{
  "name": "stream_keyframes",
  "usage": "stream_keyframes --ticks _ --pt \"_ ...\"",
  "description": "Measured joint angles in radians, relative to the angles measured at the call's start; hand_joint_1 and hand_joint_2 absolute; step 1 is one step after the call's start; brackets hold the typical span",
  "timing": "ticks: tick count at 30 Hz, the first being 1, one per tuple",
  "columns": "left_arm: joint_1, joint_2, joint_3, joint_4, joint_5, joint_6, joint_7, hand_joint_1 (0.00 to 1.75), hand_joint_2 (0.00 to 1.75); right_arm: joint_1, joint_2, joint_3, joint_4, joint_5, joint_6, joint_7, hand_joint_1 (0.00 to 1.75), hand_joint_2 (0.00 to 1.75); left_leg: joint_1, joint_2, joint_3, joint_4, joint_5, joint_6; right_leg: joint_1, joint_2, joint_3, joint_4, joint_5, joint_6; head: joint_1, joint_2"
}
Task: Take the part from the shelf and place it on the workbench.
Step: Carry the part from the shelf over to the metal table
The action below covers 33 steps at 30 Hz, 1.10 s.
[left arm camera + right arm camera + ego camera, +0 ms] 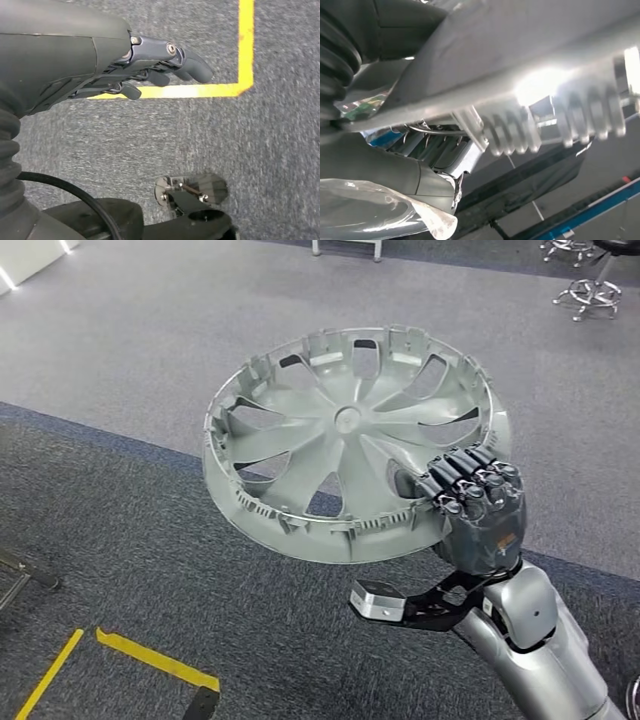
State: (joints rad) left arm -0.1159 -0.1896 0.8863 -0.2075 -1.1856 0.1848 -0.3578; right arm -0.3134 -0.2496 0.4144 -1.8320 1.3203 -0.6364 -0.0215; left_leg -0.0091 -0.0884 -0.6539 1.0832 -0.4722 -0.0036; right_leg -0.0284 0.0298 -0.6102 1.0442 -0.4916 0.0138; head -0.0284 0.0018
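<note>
A silver wheel cover [347, 440] with curved spokes and a ribbed rim is held roughly flat above the carpet, inner side up. My right hand [475, 505] grips its near right rim, dark fingers curled over the edge. In the right wrist view the ribbed rim [546, 120] runs close across the picture and my right hand [376, 170] is clamped on it. My left hand [151, 70] hangs over the carpet with its fingers stretched out and slightly apart, holding nothing.
Grey carpet floor [113, 540] all around, with a lighter band farther off. Yellow floor tape [151, 658] forms a corner at the lower left; the same yellow tape [226, 90] lies under my left hand. Chair bases [589, 290] stand at the far right.
</note>
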Motion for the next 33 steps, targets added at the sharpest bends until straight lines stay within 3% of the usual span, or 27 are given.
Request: stream_keyframes --ticks 2,4,7,9,11,12,14,16,18,20,21,22,23,25,27,29,30,31,33 --pt "-0.003 0.0 -0.002 0.0 0.0 0.0 0.0 0.0 1.75 -0.002 0.0 0.001 0.001 -0.001 0.002 0.0 1.75 1.75 0.0 0.059 -0.035 0.08 -0.044 -0.009 0.003 -0.022 0.007 -0.001 -0.004 -0.008 -0.007 0.0" --pt "-0.005 0.0 -0.002 0.0 0.0 0.0 0.0 0.0 1.75 -0.002 0.0 0.001 0.001 -0.001 0.003 0.0 1.75 1.75 0.003 0.07 -0.056 0.126 -0.067 -0.012 0.005 -0.032 0.009 -0.001 -0.006 -0.011 -0.007 0.0" --pt "-0.005 0.0 -0.003 0.0 -0.001 -0.001 0.0 0.0 1.75 -0.005 0.0 0.003 0.002 -0.002 0.005 -0.001 1.75 1.75 0.006 0.074 -0.081 0.176 -0.078 -0.015 0.005 -0.048 0.013 -0.001 -0.011 -0.012 -0.007 0.0" --pt "-0.004 0.0 -0.007 0.0 -0.001 -0.002 0.0 0.0 1.75 -0.009 0.0 0.009 0.003 -0.006 0.011 -0.001 1.75 1.75 0.003 0.113 -0.051 0.111 -0.022 -0.008 0.008 -0.092 0.03 -0.001 -0.025 -0.009 -0.008 0.0" --pt "-0.006 0.001 -0.01 0.0 -0.002 -0.002 0.0 0.0 1.75 -0.012 0.0 0.013 0.004 -0.013 0.015 0.0 1.75 1.75 -0.009 0.161 0.006 -0.017 0.038 0.008 0.015 -0.131 0.046 -0.002 -0.039 0.0 -0.008 0.0" --pt "-0.006 0.001 -0.01 0.0 -0.002 -0.002 0.0 0.0 1.75 -0.013 0.0 0.013 0.004 -0.014 0.015 0.001 1.75 1.75 -0.014 0.169 0.011 -0.032 0.035 0.014 0.017 -0.143 0.049 -0.004 -0.042 0.005 -0.008 0.0" --pt "-0.005 0.002 -0.011 0.0 -0.002 -0.001 0.0 0.0 1.75 -0.015 0.0 0.014 0.005 -0.02 0.015 0.002 1.75 1.75 -0.012 0.147 0.014 -0.043 0.035 0.024 0.019 -0.162 0.056 -0.01 -0.049 0.015 -0.008 0.0" --pt "-0.003 0.002 -0.011 0.0 -0.002 0.0 0.0 0.0 1.75 -0.017 0.0 0.016 0.005 -0.025 0.016 0.001 1.75 1.75 -0.004 0.12 0.022 -0.056 0.039 0.035 0.014 -0.119 0.047 0.016 -0.071 0.024 -0.006 0.0" --pt "-0.007 0.001 -0.011 0.0 -0.003 0.001 0.0 0.0 1.75 -0.018 0.0 0.017 0.005 -0.033 0.017 -0.001 1.75 1.75 0.002 0.094 0.027 -0.06 0.04 0.043 0.01 -0.052 -0.008 0.123 -0.119 0.028 -0.001 0.0" --pt "-0.01 0.001 -0.012 0.0 -0.006 0.0 0.0 0.0 1.75 -0.017 0.0 0.021 0.005 -0.041 0.019 -0.006 1.75 1.75 0.003 0.065 0.028 -0.06 0.039 0.047 0.01 -0.033 -0.085 0.246 -0.151 0.031 0.001 0.0" --pt "-0.01 0.001 -0.012 0.0 -0.007 0.0 0.0 0.0 1.75 -0.017 0.0 0.024 0.006 -0.043 0.02 -0.01 1.75 1.75 0.003 0.049 0.029 -0.059 0.038 0.047 0.009 -0.032 -0.107 0.267 -0.141 0.033 0.001 0.0" --pt "-0.01 0.0 -0.012 0.0 -0.008 -0.001 0.0 0.0 1.75 -0.017 0.0 0.028 0.006 -0.043 0.021 -0.013 1.75 1.75 0.005 0.032 0.031 -0.058 0.037 0.046 0.008 -0.031 -0.11 0.248 -0.111 0.034 0.001 0.0" --pt "-0.01 0.0 -0.012 0.0 -0.008 -0.002 0.0 0.0 1.75 -0.018 0.0 0.031 0.007 -0.042 0.022 -0.015 1.75 1.75 0.007 0.016 0.032 -0.056 0.035 0.043 0.006 -0.024 -0.096 0.194 -0.067 0.035 0.002 0.0" --pt "-0.01 0.0 -0.012 0.0 -0.008 -0.003 0.0 0.0 1.75 -0.019 0.0 0.036 0.008 -0.041 0.022 -0.017 1.75 1.75 0.011 -0.014 0.03 -0.046 0.028 0.032 -0.001 0.018 -0.045 0.066 -0.003 0.036 0.002 0.0" --pt "-0.01 0.001 -0.012 0.0 -0.008 -0.003 0.001 0.0 1.75 -0.021 0.0 0.038 0.01 -0.04 0.022 -0.017 1.75 1.75 0.013 -0.038 0.021 -0.039 0.026 0.02 -0.004 0.047 -0.017 0.012 0.007 0.031 0.003 0.0" --pt "-0.007 0.002 -0.012 0.0 -0.008 -0.003 0.002 0.0 1.75 -0.023 0.0 0.041 0.01 -0.04 0.022 -0.018 1.75 1.75 0.017 -0.058 0.017 -0.042 0.029 0.009 -0.002 0.03 -0.009 0.008 0.006 0.02 0.004 0.0" --pt "-0.005 0.002 -0.012 0.0 -0.008 -0.002 0.003 0.0 1.75 -0.024 0.0 0.043 0.011 -0.04 0.022 -0.018 1.75 1.75 0.015 -0.05 0.015 -0.038 0.026 0.004 -0.003 0.018 -0.005 0.005 0.006 0.013 0.002 0.0" --pt "-0.004 0.003 -0.012 0.0 -0.008 -0.001 0.004 0.0 1.75 -0.025 0.0 0.044 0.011 -0.04 0.021 -0.018 1.75 1.75 0.014 -0.028 0.008 -0.021 0.015 -0.002 -0.005 0.005 0.0 0.002 0.005 0.006 -0.004 0.0" --pt "-0.006 0.002 -0.012 0.0 -0.008 0.0 0.005 0.0 1.75 -0.027 0.0 0.045 0.012 -0.039 0.021 -0.017 1.75 1.75 0.012 0.04 -0.033 0.069 -0.031 -0.012 -0.003 -0.021 0.008 -0.001 0.001 -0.005 -0.016 0.0"
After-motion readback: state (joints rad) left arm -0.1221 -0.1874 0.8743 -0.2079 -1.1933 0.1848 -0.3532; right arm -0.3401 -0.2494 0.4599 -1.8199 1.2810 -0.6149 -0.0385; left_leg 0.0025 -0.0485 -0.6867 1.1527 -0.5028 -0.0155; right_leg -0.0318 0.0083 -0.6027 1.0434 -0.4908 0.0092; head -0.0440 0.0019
